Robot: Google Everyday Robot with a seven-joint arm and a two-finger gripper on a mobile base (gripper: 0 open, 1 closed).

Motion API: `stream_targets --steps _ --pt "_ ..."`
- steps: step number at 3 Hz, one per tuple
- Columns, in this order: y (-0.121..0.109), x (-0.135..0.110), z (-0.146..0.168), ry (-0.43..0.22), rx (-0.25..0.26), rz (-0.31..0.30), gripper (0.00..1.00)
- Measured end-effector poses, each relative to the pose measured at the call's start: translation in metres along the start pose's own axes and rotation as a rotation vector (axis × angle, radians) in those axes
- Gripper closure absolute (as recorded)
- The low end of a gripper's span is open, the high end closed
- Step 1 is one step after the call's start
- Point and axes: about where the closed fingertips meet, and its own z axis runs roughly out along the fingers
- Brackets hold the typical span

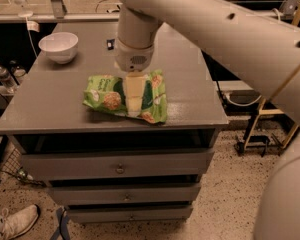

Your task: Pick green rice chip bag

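Note:
The green rice chip bag [106, 96] lies flat near the front edge of the grey cabinet top [50, 104]. It is bright green with pictures of round tan rice cakes. My gripper [133, 106] hangs from the big white arm and is directly over the middle of the bag, covering its centre and lettering. Its pale fingers point down at the bag.
A white bowl [58, 47] stands at the back left of the top. A small dark object [110, 44] lies behind the arm. Drawers [120, 168] are below the top. A water bottle [3, 76] and a shoe [17, 222] are on the left; a stand [262, 129] is on the right.

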Motion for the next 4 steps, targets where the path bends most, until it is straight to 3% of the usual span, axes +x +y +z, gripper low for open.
stream_targets --steps 1,2,3,4 --pt "-0.007 -0.011 0.023 0.005 -0.048 -0.014 0.16" --pt "-0.018 -0.010 0.030 -0.007 -0.070 -0.008 0.47" --pt "-0.033 -0.005 0.014 -0.045 -0.039 0.007 0.70" --pt "-0.052 0.006 -0.026 -0.102 0.036 0.020 0.93"
